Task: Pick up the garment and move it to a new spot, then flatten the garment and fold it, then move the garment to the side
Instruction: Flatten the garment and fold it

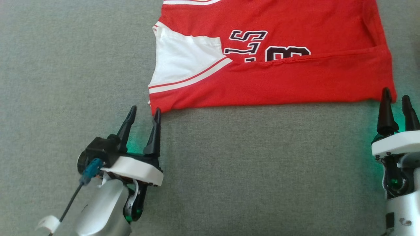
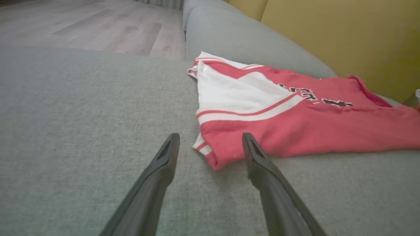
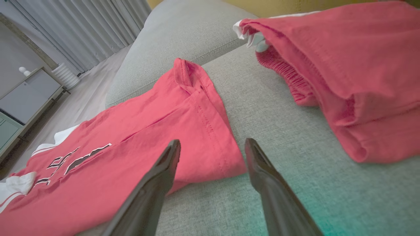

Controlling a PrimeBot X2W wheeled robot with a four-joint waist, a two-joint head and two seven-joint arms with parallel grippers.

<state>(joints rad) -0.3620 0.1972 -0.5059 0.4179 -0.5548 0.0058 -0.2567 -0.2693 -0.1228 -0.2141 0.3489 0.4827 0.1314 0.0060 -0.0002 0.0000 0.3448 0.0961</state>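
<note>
Grippers first, in the head view: the left gripper (image 1: 145, 110) stands open at 7 o'clock, one finger just touching the near left corner of the jersey (image 1: 279, 82). The right gripper (image 1: 396, 95) is open at 3 o'clock, at the near right corner. The jersey lies at 12 o'clock on the sofa (image 1: 229, 164), its near band folded up over the print. Its long axis runs 9 to 3 o'clock; the white panel end points to 9, and the other end looks like the hem.

Left wrist view: the open left gripper (image 2: 210, 137) straddles the jersey's (image 2: 295, 121) red corner, which rests flat on the cushion.

Right wrist view: the right gripper (image 3: 212, 142) gapes at the stitched end of the jersey (image 3: 147, 131); a second red garment (image 3: 361, 82) lies apart at 2 o'clock.

Likely light, limp and soft, prone to sag and unfold. Best pinched through all layers at both near corners.
</note>
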